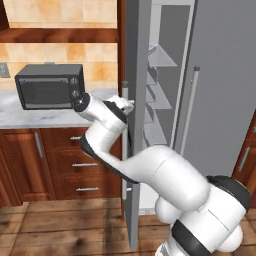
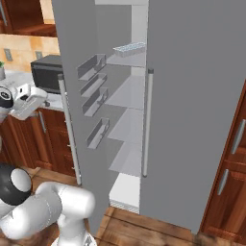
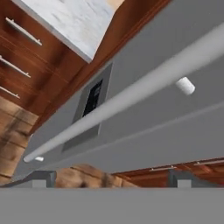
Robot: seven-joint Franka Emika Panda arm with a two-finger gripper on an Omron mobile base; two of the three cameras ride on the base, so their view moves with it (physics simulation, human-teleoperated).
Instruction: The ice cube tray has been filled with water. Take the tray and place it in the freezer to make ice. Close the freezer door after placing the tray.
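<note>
Your gripper is spread wide with nothing between its fingertips, facing the outer face of the freezer door, close to its long bar handle. Your hand view alone shows the dark dispenser panel. Your right base view shows the ice cube tray on the freezer's top far shelf.

The freezer was plain grey, its shelves paler grey. Its door was grey with a dark panel and a silver bar handle. The tray looked white with pale-blue cells. The microwave was black, the counter white-grey marbled, the cabinets reddish-brown wood, the wall tiles mottled tan, and the floor brown planks.
</note>
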